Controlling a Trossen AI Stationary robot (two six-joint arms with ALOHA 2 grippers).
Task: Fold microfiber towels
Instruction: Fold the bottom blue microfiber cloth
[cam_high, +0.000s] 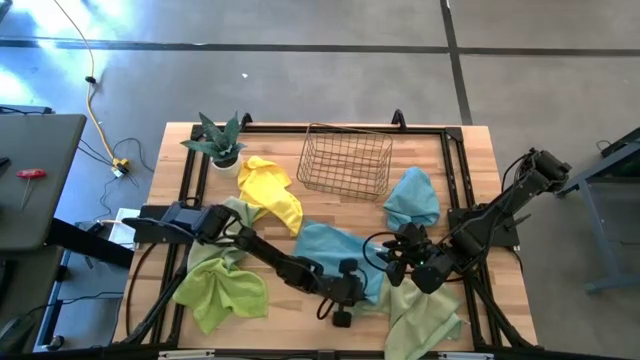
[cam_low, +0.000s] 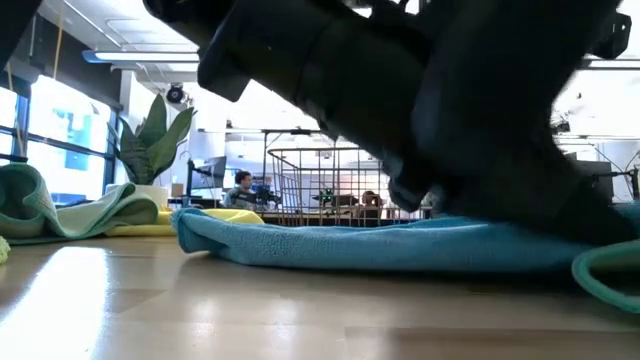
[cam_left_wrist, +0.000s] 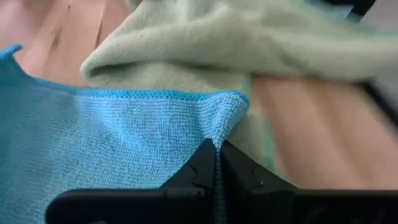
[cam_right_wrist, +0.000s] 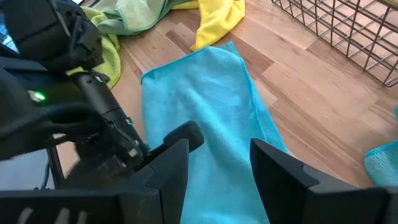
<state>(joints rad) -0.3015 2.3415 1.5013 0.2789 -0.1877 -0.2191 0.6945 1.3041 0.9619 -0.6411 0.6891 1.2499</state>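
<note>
Corner of blue towel pinched by left gripper

Left gripper (cam_left_wrist: 217, 163) is pressed together on a corner of the flat light blue microfiber towel (cam_high: 330, 250), which is spread mid-table in front of the wire mesh basket (cam_high: 345, 160). Right gripper (cam_right_wrist: 219, 163) is held above the same towel, fingers spread, nothing gripped. A pale sage green microfiber towel (cam_left_wrist: 249, 37) is seen just beyond the pinched corner. A yellow microfiber towel (cam_high: 270, 190) is crumpled beside the green spiky potted plant (cam_high: 218, 140). A lime green microfiber towel (cam_high: 222, 290) is bunched near the left arm's base. A second light blue cloth (cam_high: 412, 197) is heaped beside the basket.
</note>
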